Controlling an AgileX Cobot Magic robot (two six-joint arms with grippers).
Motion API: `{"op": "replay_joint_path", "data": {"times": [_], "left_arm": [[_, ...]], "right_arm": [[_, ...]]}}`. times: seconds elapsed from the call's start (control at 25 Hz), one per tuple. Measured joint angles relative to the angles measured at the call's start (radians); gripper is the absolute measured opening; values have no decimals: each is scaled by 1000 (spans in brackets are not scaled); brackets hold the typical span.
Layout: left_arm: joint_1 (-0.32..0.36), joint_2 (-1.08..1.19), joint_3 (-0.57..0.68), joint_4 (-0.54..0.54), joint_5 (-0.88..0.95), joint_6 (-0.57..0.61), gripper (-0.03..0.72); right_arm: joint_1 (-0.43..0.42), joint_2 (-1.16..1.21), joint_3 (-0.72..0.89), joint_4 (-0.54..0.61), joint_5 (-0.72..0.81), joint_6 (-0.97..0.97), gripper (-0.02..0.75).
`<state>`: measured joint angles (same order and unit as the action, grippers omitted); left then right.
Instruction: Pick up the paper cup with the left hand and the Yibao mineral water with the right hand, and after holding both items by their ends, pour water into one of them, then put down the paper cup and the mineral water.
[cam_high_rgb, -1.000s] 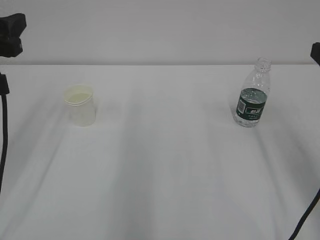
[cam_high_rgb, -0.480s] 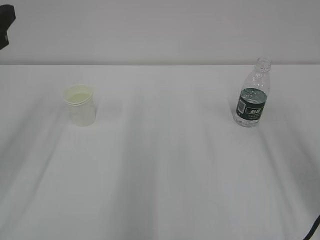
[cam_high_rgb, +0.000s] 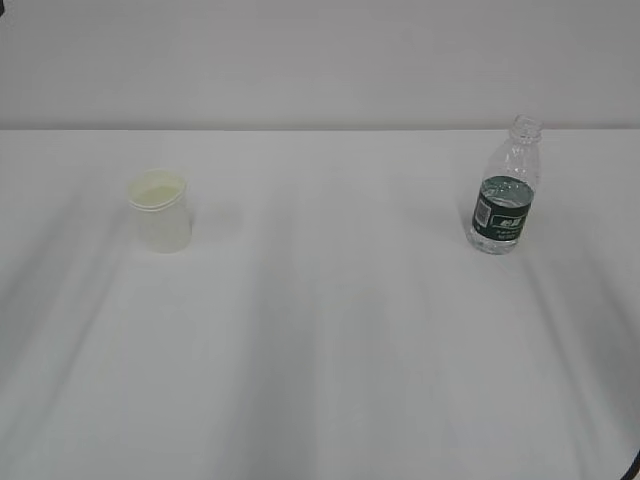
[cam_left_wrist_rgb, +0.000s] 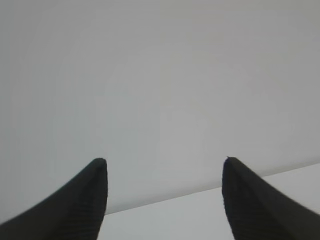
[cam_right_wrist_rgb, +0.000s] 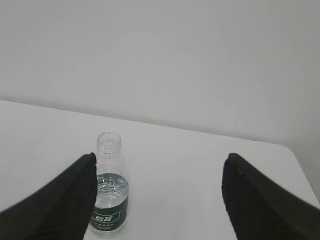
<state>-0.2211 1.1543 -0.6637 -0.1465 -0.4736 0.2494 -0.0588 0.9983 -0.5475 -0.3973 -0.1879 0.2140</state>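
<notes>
The bench top is plain white, softly shadowed, from the near edge to its far edge, where a bare pale grey wall (cam_high_rgb: 320, 60) rises behind it. The paper cup (cam_high_rgb: 160, 211) stands upright on the left side of the bench, its mouth open and its inside a pale cream. Well apart from it, on the right and about as far back, the Yibao mineral water (cam_high_rgb: 505, 187) stands upright with no cap, some water showing inside the clear ribbed body. Its dark green label band carries a white patch and pale characters too small to read from the exterior view; the right wrist view shows white characters on the band, but they are blurred. In the left wrist view the left tool (cam_left_wrist_rgb: 164, 165) has its jaws spread wide and empty, facing the wall above the far bench edge. The right tool (cam_right_wrist_rgb: 159, 160) is likewise spread wide, holding nothing, with the bottle just beside its left jaw.
</notes>
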Motion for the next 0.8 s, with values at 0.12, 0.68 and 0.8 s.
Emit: {"op": "replay_joint_path", "data": {"times": [0.12,0.68,0.8], "left_arm": [[0,-25,0,0,25,6,512],[0,-126,0,0,114,14,510],[0,-147,0,0,154,14,510]], "right_arm": [[0,-17,0,0,2,0,589],[0,-171,0,0,117,0,589],[0,-201,0,0,188,0,589]]}}
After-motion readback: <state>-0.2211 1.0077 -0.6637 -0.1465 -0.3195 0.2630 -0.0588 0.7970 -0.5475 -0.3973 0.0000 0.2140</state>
